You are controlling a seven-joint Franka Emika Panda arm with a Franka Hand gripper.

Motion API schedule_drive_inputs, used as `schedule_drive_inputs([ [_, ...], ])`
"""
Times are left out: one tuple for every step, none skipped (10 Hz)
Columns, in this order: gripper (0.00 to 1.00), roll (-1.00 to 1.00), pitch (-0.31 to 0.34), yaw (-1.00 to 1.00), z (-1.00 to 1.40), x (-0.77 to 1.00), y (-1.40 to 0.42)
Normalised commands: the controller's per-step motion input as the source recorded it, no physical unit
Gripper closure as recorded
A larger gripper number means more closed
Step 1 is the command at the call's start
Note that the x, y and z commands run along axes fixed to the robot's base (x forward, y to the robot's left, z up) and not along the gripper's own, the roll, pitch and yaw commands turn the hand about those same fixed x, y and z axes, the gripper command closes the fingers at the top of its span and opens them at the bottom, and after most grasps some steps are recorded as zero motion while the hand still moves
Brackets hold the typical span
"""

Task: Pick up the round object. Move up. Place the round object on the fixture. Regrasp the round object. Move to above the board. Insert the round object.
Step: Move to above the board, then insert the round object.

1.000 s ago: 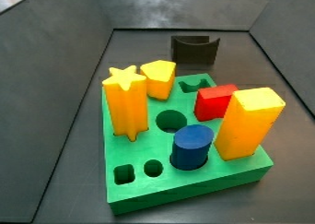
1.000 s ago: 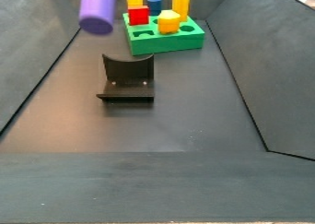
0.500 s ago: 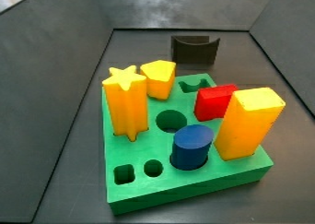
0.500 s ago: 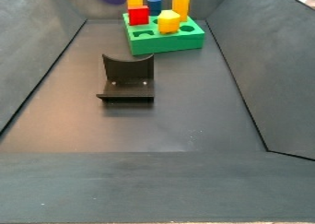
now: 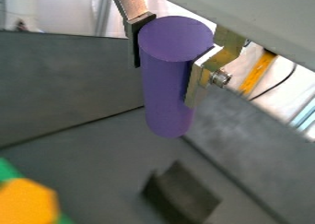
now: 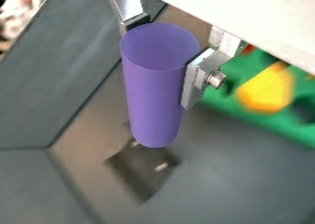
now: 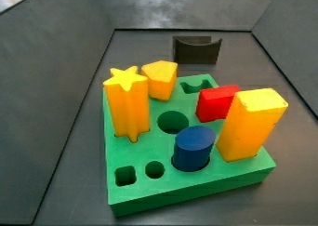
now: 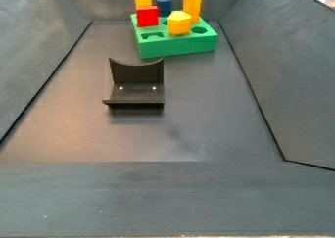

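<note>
Jaws clamping purple cylinder [image 5: 169, 76], above dark floor [image 8: 183, 134]

Purple cylinder [image 5: 169, 76] (smooth, round) clamped in the pincer [image 5: 172, 54], above the fixture [image 5: 182, 191]

A robot test rig in a lab, not a home or shop. The dark grey matte worktop [image 8: 183, 124] is walled in by sloping grey panels like a trough. On it sit only a green foam board [image 7: 187, 165] with cut-out shape holes and bright yellow, red and blue block pieces, and the dark L-shaped fixture [image 8: 135, 83]. Both wrist views show the silver-plated pincer [image 5: 172, 53] clamping a purple plastic cylinder [image 6: 155, 80] high above the floor.
</note>
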Motion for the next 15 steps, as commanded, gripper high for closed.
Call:
schedule_drive_inputs([
  [1.00,-1.00,0.105,-0.11,0.32,-0.69,-1.00],
  [1.00,-1.00,0.102,-0.10,0.32,-0.71,-1.00],
  [1.00,-1.00,0.088,-0.09,0.26,-0.61,-0.78],
  [1.00,-1.00,0.077,-0.08,0.19,-0.48,-0.58],
  [1.00,-0.77,0.047,-0.05,0.09,-0.27,-0.27],
  [1.00,-0.56,0.024,-0.03,0.05,-0.16,-0.14],
  [1.00,-0.34,0.006,-0.02,0.03,-0.10,-0.07],
  [1.00,-0.26,-0.009,-0.01,0.02,-0.08,-0.05],
  [1.00,0.00,0.000,0.00,-0.02,0.00,-0.01],
  [1.00,0.00,0.000,0.00,-0.11,0.07,-0.13],
  [1.00,0.01,0.000,-0.07,-0.19,0.09,-0.27],
  [1.00,0.00,0.000,-0.11,-0.26,0.09,-0.34],
  [1.00,0.00,-0.034,-0.11,-0.31,0.07,-0.33],
  [1.00,0.00,-0.036,-0.12,-0.37,0.10,-0.31],
  [1.00,0.02,0.000,-0.24,-0.43,0.15,-0.31],
])
